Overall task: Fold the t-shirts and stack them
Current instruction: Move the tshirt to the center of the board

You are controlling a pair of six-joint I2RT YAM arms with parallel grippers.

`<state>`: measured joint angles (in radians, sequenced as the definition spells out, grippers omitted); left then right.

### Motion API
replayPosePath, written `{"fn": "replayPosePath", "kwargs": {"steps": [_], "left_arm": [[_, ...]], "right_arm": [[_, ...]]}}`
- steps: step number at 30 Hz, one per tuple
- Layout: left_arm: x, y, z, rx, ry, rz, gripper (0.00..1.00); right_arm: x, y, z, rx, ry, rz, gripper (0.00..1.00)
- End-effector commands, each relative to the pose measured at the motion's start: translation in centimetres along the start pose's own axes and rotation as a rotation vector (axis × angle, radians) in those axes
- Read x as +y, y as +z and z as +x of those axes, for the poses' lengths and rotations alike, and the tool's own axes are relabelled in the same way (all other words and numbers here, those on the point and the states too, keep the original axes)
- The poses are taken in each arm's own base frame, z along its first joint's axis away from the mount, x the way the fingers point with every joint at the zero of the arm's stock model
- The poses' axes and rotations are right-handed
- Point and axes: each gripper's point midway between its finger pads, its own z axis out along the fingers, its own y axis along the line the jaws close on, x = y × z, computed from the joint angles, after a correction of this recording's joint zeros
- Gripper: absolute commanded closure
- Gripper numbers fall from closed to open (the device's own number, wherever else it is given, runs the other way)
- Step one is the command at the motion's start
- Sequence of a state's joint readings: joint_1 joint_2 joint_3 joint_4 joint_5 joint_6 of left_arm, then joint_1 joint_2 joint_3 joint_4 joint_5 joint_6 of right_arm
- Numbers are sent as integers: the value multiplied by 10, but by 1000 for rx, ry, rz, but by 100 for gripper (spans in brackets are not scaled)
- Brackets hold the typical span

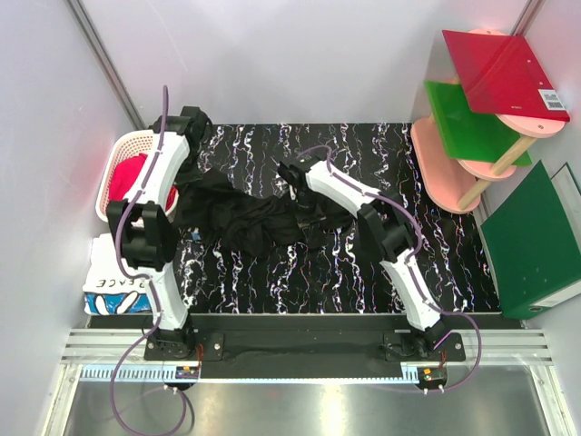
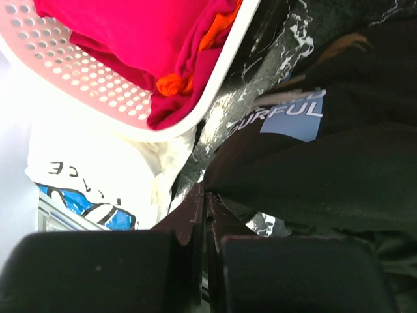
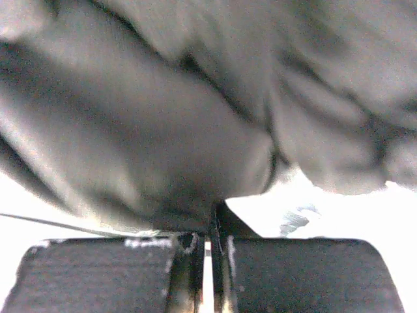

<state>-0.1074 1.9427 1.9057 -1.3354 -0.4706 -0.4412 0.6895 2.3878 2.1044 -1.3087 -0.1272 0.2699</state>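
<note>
**Both claws pinched on the black t-shirt in mid-worktop**

A black t-shirt (image 1: 245, 218) lies crumpled and stretched out sideways on the black, white-veined worktop (image 1: 436, 254), towards its left half, between the two arms.

The left claw (image 2: 206, 199) is fully closed, with a fold of the shirt's left edge nipped between its tips. It sits just beside the corner of the white basket (image 1: 127, 145). In the left wrist view the shirt's blue and white chest print (image 2: 293, 114) shows just beyond the claw, the lettering right way up.

The right claw (image 3: 210, 218) is also pressed together with no gap. Dark cloth is bunched right at its tips, and the rest of the shirt fills the blurred right wrist view above it. From the top camera this claw is at the right-hand side of the same shirt.

A red t-shirt (image 1: 136, 177) is heaped in the basket off the worktop's far left corner, with a bit of orange cloth (image 2: 172, 83) tucked in at the rim. A white t-shirt (image 1: 118, 291) lettered "PEACE" lies folded just in front of the basket, at the left edge beside the left arm.
</note>
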Motion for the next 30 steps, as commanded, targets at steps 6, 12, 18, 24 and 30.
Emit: {"fn": "replayPosePath", "kwargs": {"steps": [6,12,18,24,30], "left_arm": [[28,-73,-13,-223,-179,151,100],[48,-123,-18,-366,-273,254,100],[78,-157,-8,-467,-341,270,100],[103,-203,11,-566,-426,371,100],[74,-210,17,-547,-348,538,100]], "right_arm": [[-51,-218,-40,-757,180,254,100],[-98,-322,-9,-1085,340,402,100],[-131,-370,49,-1291,454,423,100],[-155,-403,108,-1444,512,399,100],[-156,-395,115,-1430,476,402,100]]}}
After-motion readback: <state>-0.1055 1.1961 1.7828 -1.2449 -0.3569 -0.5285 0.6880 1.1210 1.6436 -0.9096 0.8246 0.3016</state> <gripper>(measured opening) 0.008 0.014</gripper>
